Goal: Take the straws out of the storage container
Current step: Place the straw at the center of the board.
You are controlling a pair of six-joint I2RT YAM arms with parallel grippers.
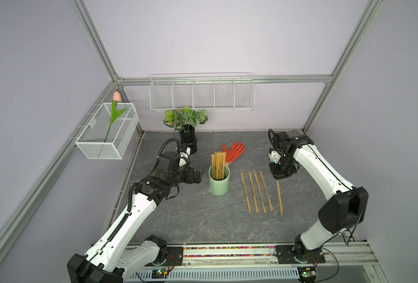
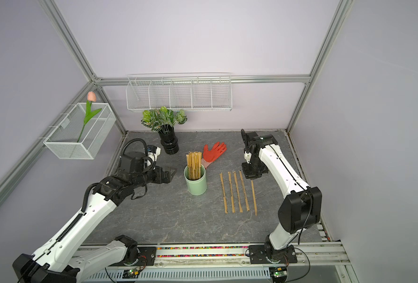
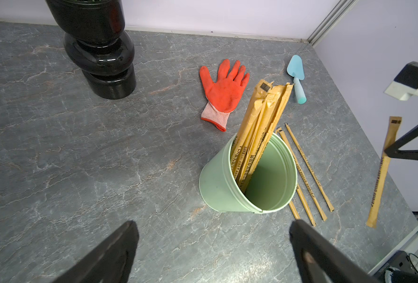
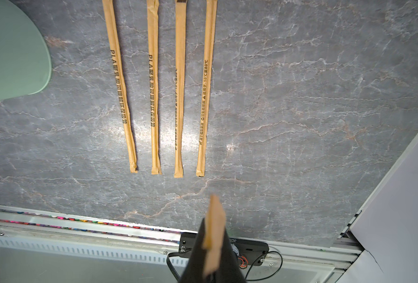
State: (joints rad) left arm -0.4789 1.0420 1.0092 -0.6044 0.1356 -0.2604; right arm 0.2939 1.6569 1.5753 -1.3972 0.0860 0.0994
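The right gripper (image 1: 277, 178) is pinched tight on the top end of one straw (image 1: 279, 197), which slants down from its jaws toward the table (image 1: 191, 220). I can't tell whether the low end touches. Just beside it, on the side toward the cup (image 1: 219, 186), four more straws (image 1: 257, 192) lie flat in a neat row. A bundle (image 1: 217, 166) of them stands in the cup, leaning on one wall and poking well above the rim. The left gripper (image 1: 198, 175) sits next to the cup, jaws spread wide, holding nothing.

The straws look feather-light: thin paper sleeves, a bit floppy and easy to crease. I'd nip one near its free top end, where it stands clear of its neighbours. Then I'd lift straight up so the cup, which looks light, doesn't tip.

The table is flat and smooth, with a grey stone pattern. Beyond the cup are a red glove (image 1: 233, 152) and a black vase (image 1: 188, 143), and pale lilac walls (image 1: 203, 36) close the space in.
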